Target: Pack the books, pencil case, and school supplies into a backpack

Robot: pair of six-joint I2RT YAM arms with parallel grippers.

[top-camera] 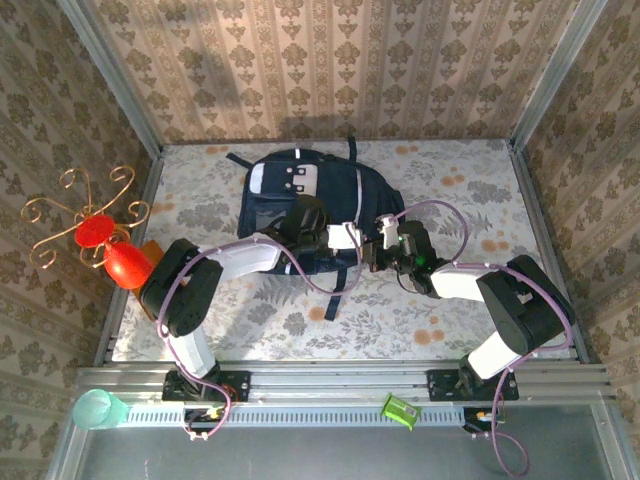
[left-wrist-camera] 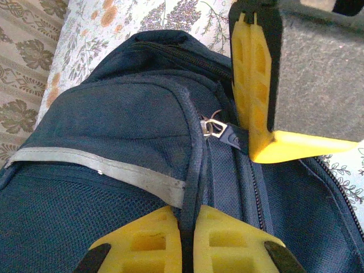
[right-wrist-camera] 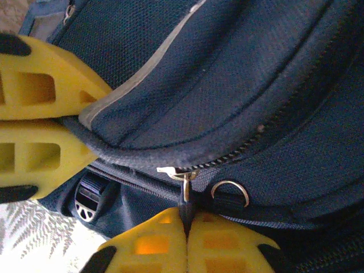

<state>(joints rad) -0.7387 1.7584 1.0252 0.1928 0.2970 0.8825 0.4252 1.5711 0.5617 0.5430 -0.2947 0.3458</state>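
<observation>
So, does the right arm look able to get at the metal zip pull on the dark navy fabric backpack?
Likely yes: the right gripper is shut on the metal zip pull of the dark navy fabric backpack, and the left gripper only pinches piping beside it.

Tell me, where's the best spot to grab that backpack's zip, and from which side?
Probably the dark pull tab hanging off the metal slider: thin, flat, and clear of the backpack fabric. Come from the side it dangles toward, as the right pincer does, shut on it, while the left pincer pinches the seam nearby.
</observation>
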